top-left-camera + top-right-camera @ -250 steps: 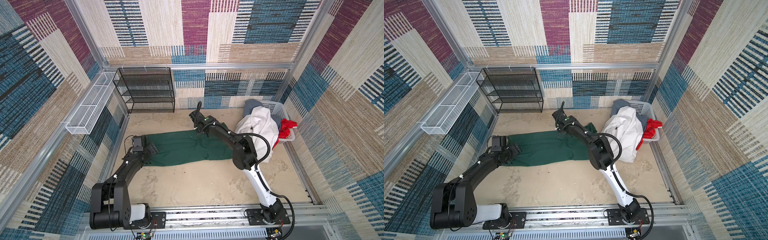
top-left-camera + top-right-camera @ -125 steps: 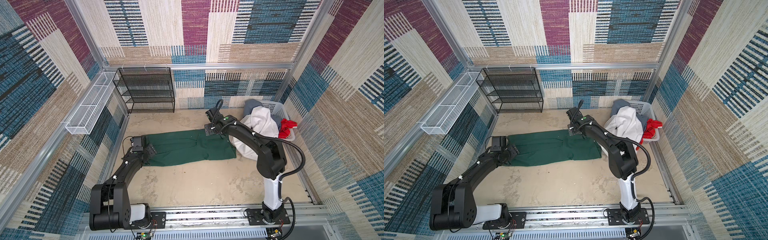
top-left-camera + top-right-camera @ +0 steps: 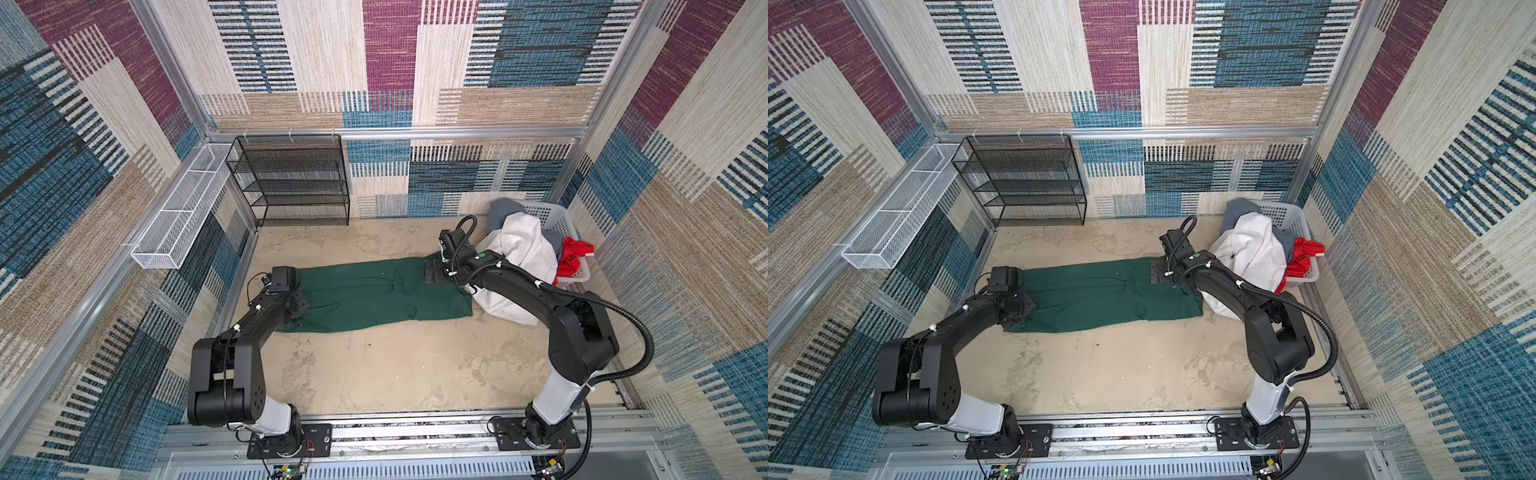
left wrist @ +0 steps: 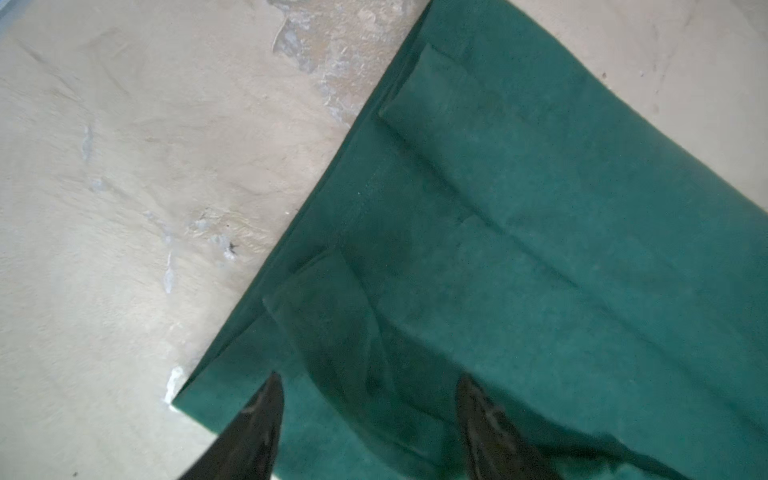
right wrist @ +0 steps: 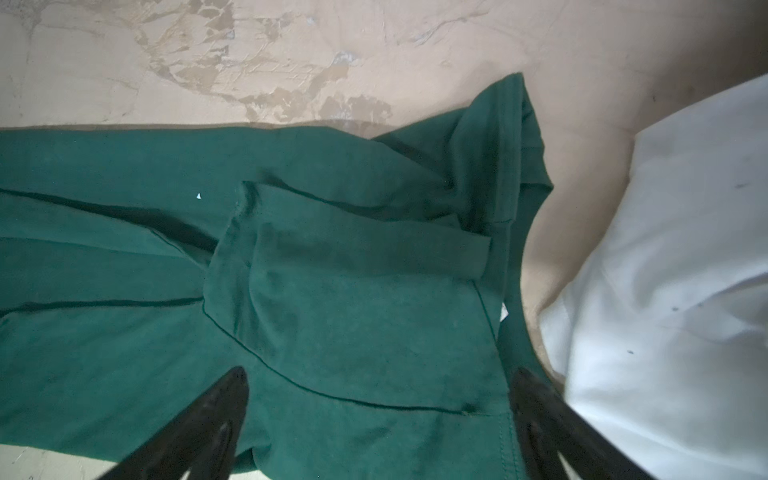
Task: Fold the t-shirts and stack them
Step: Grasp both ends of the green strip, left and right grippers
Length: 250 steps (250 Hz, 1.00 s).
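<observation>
Both top views look steeply down from high above the silver front rail point(image 3: 415, 432), facing the patterned back wall point(image 3: 415, 62). They share nearly the whole scene, from the scuffed beige floor point(image 3: 374, 374) to the flat dark green cloth t-shirt point(image 3: 374, 291). The left wrist camera hangs close over one end of the green t-shirt point(image 4: 540, 249), with the left gripper point(image 4: 368, 419) in the foreground. The right wrist camera looks down close on the shirt's opposite end point(image 5: 332, 311), with the right gripper point(image 5: 378, 415) in the foreground and a white cloth t-shirt point(image 5: 685, 270) alongside.
</observation>
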### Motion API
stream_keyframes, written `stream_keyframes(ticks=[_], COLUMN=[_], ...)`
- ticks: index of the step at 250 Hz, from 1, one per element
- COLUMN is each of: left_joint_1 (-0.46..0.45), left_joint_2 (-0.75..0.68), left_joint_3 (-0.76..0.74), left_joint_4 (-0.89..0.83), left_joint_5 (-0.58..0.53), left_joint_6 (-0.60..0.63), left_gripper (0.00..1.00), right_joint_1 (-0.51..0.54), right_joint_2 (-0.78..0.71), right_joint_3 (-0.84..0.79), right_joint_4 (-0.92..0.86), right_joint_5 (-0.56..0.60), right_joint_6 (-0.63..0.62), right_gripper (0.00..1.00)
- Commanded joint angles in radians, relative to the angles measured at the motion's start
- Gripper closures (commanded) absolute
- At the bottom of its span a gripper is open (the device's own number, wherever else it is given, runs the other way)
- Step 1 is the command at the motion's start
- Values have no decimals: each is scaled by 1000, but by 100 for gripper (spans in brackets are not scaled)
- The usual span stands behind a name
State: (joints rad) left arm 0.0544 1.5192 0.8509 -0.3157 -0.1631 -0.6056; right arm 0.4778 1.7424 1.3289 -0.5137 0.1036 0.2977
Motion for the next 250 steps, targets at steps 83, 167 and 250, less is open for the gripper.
stream_keyframes(ticks=[83,167,250], left_joint_1=[2,-2,-2], left_joint_2=[74,-174,-1], left_joint_3=[106,-39,22], left_joint_4=[-70,-102,-69], left_joint_5=[-16,-27,63], left_joint_6=[18,-25,-73], left_gripper=[53,41,39], right_joint_1=[-28,-29,-29], right_joint_2=[-46,-53,-91], right_joint_3=[-67,-48,-89], right_joint_4=[69,78,118], right_joint_5=[-11,-41,-70], right_joint_6=[3,-2,21], right_gripper=[1,2,1])
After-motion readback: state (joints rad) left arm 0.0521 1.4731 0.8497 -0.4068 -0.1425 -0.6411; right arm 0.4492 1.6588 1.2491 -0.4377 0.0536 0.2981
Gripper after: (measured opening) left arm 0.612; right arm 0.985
